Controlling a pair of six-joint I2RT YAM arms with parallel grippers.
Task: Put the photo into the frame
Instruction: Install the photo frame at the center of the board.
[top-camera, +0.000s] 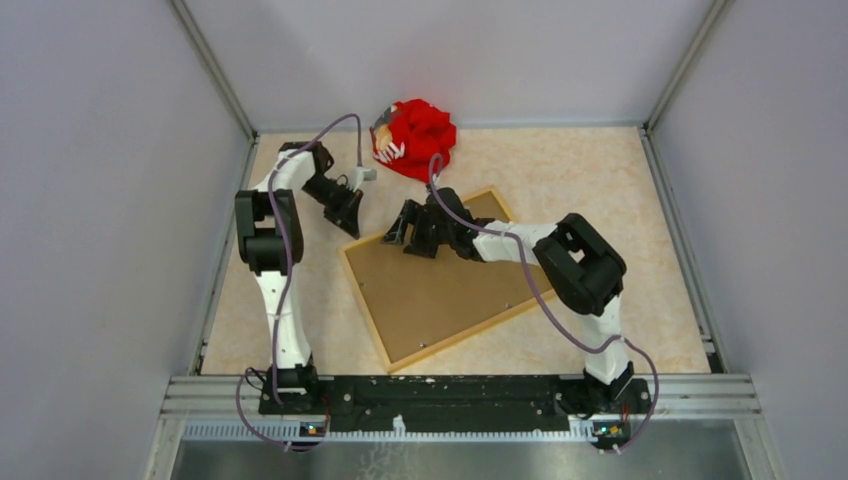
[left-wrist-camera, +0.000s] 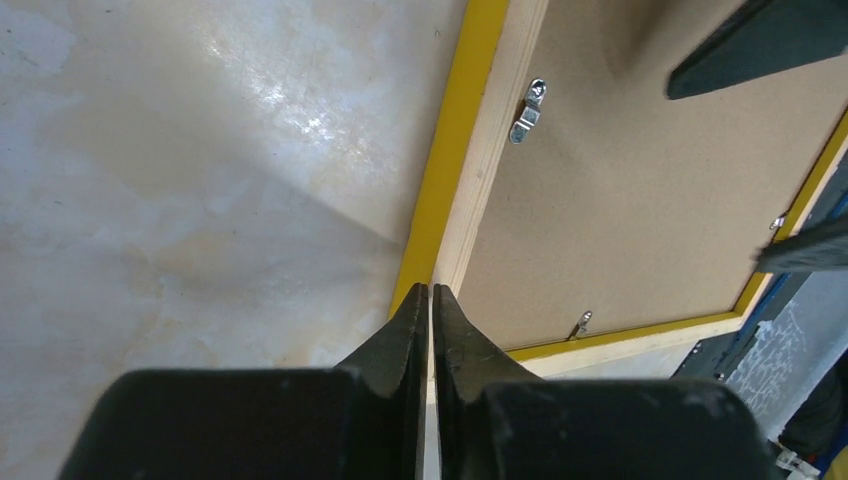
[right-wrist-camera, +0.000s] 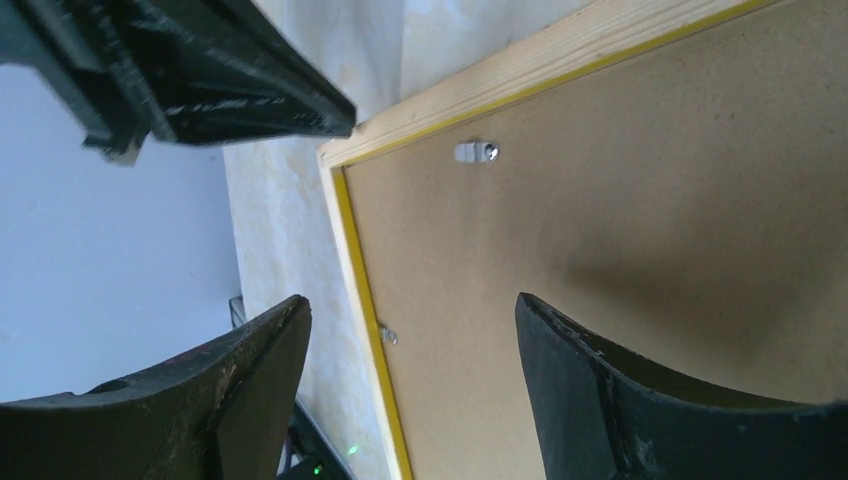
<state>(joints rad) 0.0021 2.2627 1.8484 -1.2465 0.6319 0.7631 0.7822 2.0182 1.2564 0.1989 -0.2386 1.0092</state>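
The frame (top-camera: 366, 308) lies face down on the table, its light wood reverse up and its yellow edge showing. A plain brown backing board (top-camera: 440, 290) fills it, with small metal tabs (left-wrist-camera: 527, 110) round its rim. The photo is hidden. My left gripper (top-camera: 350, 225) is shut, its tips (left-wrist-camera: 431, 290) right over the frame's (left-wrist-camera: 455, 150) far left side. My right gripper (top-camera: 400, 232) is open and empty, held over the board (right-wrist-camera: 650, 200) near the frame's (right-wrist-camera: 450, 100) far corner, as the right wrist view (right-wrist-camera: 410, 300) shows.
A red bundle with a toy-like thing (top-camera: 415, 138) lies at the back of the table, just beyond the frame. Grey walls enclose the table on three sides. The two grippers are close together; the left one shows in the right wrist view (right-wrist-camera: 250, 80).
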